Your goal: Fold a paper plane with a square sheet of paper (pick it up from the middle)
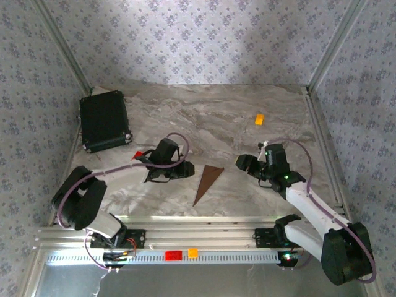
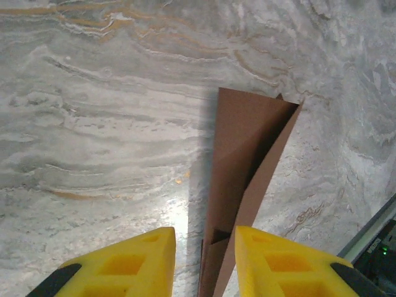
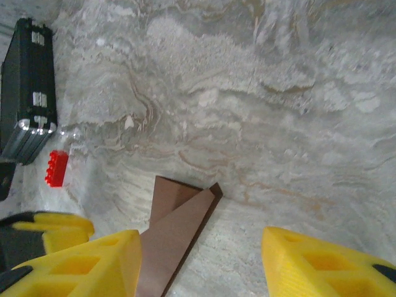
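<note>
The square sheet of paper lies on the marble table folded into a paper plane (image 1: pixel 207 184), a narrow dark brown dart with its point toward the near edge. My left gripper (image 1: pixel 180 171) sits just left of it. In the left wrist view the plane (image 2: pixel 247 154) runs between the yellow fingers (image 2: pixel 139 260) of the left gripper (image 2: pixel 204 250), which is open, with bare table showing beside the paper. My right gripper (image 1: pixel 246 163) hangs to the plane's right. It (image 3: pixel 199 257) is partly open, and the plane (image 3: pixel 176 226) lies by its left finger (image 3: pixel 99 263).
A black case (image 1: pixel 104 119) lies at the back left, also seen as the case (image 3: pixel 25 93). A small red block (image 1: pixel 137 154) sits near the left arm and an orange block (image 1: pixel 259 119) at the back right. Aluminium rails (image 1: pixel 204 235) run along the near edge.
</note>
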Available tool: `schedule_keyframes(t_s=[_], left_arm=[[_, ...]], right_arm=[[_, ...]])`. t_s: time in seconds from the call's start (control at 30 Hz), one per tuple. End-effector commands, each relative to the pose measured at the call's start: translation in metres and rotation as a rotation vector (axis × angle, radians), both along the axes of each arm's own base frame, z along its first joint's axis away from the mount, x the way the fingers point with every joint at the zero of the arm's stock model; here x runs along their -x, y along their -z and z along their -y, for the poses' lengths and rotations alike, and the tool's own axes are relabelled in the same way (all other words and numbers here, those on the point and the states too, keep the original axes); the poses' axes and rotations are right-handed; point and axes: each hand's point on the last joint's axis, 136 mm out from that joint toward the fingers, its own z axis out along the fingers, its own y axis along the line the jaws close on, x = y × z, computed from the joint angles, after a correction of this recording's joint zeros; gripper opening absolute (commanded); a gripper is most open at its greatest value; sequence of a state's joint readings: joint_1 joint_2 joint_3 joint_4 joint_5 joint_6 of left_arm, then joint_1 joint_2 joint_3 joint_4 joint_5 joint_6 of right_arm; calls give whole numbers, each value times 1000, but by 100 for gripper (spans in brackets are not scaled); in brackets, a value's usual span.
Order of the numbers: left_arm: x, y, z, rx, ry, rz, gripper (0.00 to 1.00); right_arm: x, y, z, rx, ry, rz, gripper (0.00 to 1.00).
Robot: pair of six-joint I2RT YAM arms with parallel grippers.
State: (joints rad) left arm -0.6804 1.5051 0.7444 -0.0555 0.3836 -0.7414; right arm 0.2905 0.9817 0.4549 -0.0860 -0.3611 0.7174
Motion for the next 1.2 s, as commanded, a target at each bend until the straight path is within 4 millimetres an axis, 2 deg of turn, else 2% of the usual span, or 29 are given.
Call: schedule_keyframes(t_s=[0.0, 0.13, 0.3, 0.53, 0.73, 0.83, 1.0, 1.17], left_arm=[[-1, -8, 20, 64, 82, -28, 31], [-4, 8, 31, 70, 117, -89, 33], [-18, 16, 48, 76, 144, -116, 31], [-34, 26, 56, 76, 152, -134, 31], [-34, 32, 61, 94, 180, -155, 31], [-31, 30, 65, 125, 200, -166, 27], [-27, 17, 68, 176, 232, -142, 18], [-27, -5, 63, 191, 220, -68, 5]], right_arm=[[10, 8, -13, -65, -51, -51, 54], [20, 15, -28, -84, -116, -78, 49], [30, 28, -47, -58, -184, -122, 42], [34, 40, -73, -45, -252, -169, 38], [40, 59, -89, 8, -289, -255, 29], [40, 71, -90, 37, -263, -292, 28], [38, 80, -91, 51, -249, -338, 26], [36, 72, -88, 48, -226, -322, 27]])
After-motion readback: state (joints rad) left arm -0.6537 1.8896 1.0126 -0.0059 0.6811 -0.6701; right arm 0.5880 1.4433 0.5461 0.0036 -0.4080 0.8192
